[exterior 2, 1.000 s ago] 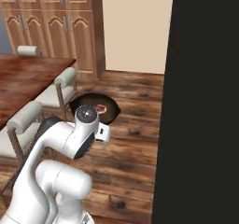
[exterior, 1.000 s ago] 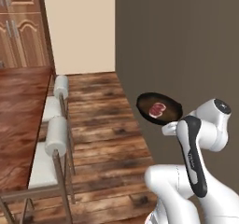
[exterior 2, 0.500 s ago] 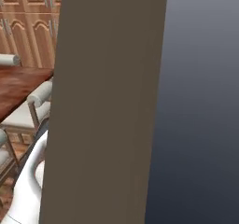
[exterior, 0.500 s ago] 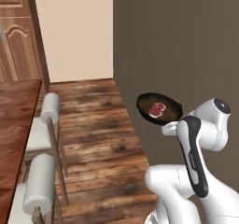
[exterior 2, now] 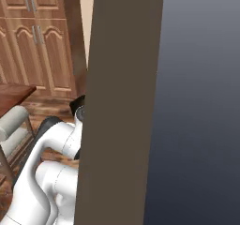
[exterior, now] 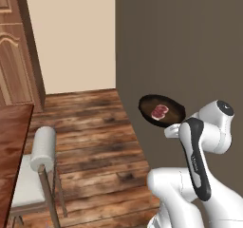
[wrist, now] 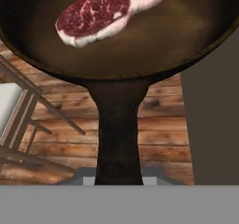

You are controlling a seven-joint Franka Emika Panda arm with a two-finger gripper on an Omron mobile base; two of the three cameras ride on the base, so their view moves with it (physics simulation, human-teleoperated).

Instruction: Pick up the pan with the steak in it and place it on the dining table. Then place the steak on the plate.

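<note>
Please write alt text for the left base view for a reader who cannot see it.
A white robot arm holds a black pan with a steak in it above a wooden floor, beside a brown wall. A cushioned stool stands lower left.

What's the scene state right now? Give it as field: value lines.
pan: black pan held up in the air over the wood floor, carried by its handle
steak: steak lying flat inside the pan
claw: shut on the pan's handle
dining table: corner at left, stool beside it
obstruction: brown wall close on the right
</note>
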